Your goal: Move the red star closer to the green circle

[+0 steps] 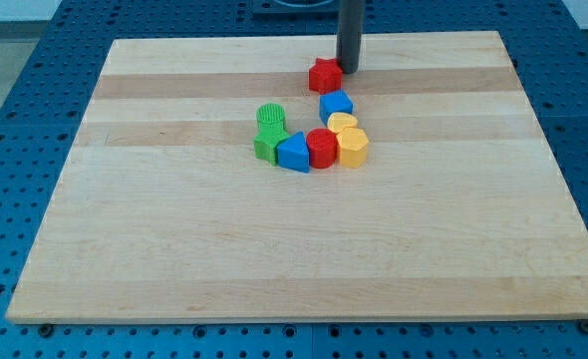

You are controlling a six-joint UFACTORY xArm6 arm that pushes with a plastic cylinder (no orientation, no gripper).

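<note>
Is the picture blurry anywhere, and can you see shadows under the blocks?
In the camera view, the blocks look sharp, like the red star and green circle; the light is soft and even, so each block throws only a small dark shadow at its base; my tip, just right of the star, looks a little soft; no glare on the wooden board.

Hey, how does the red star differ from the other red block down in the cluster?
The red star has pointed arms; the other red block looks rounded, like a short cylinder. The red star sits alone near the view's top, right beside my tip; the red block is wedged between a blue block and a yellow block. Both are the same red.
</note>
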